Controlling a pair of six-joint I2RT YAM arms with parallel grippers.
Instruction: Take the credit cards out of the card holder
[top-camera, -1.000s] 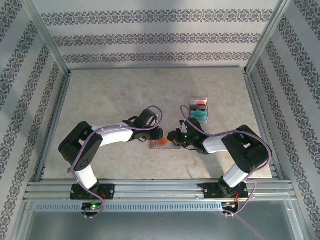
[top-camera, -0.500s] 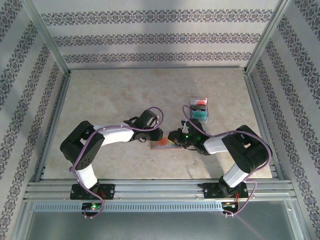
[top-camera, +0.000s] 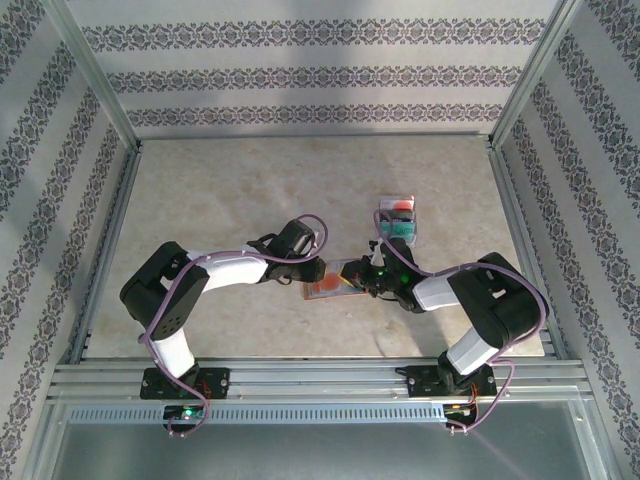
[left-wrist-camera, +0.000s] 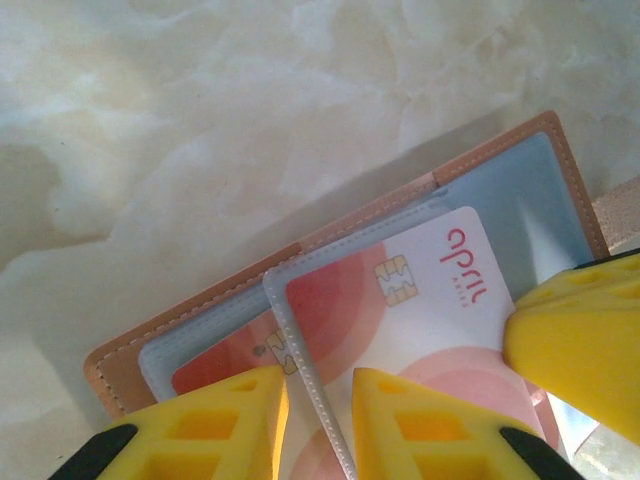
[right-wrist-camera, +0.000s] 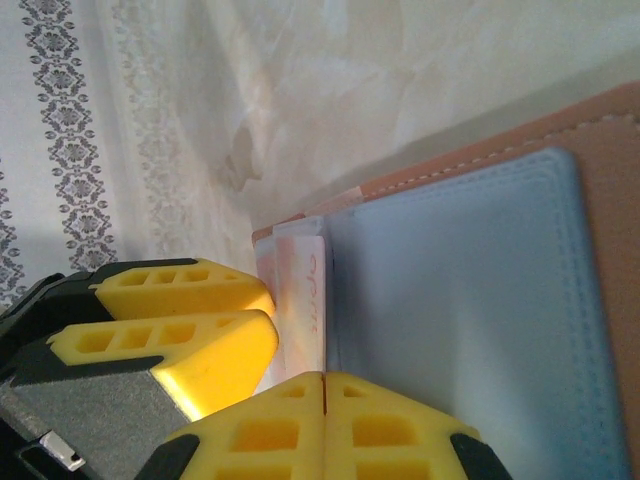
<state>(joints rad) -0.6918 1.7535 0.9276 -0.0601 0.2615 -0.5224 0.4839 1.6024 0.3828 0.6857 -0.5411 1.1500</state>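
Note:
The salmon-pink card holder (left-wrist-camera: 190, 315) lies open on the table between both grippers (top-camera: 335, 285). A white and red credit card (left-wrist-camera: 430, 300) sits in its clear sleeve, and an orange-red card (left-wrist-camera: 215, 365) shows in the pocket beneath. My left gripper (left-wrist-camera: 318, 385) holds its yellow fingers slightly apart over the clear sleeve's edge. From the opposite side my right gripper (right-wrist-camera: 322, 385) is pressed shut at the end of the white card (right-wrist-camera: 305, 290). One of its fingers (left-wrist-camera: 575, 340) covers that card's corner. The holder's grey pocket (right-wrist-camera: 470, 300) stands beside it.
A small stack of teal and red cards (top-camera: 398, 218) lies behind the right gripper. Metal rails (top-camera: 310, 375) run along the table's near edge. Patterned walls (top-camera: 300, 75) enclose the other three sides.
My right gripper has shifted slightly right and back with the card's end, and a pale leaf of the holder now stands raised. The left arm has hardly moved.

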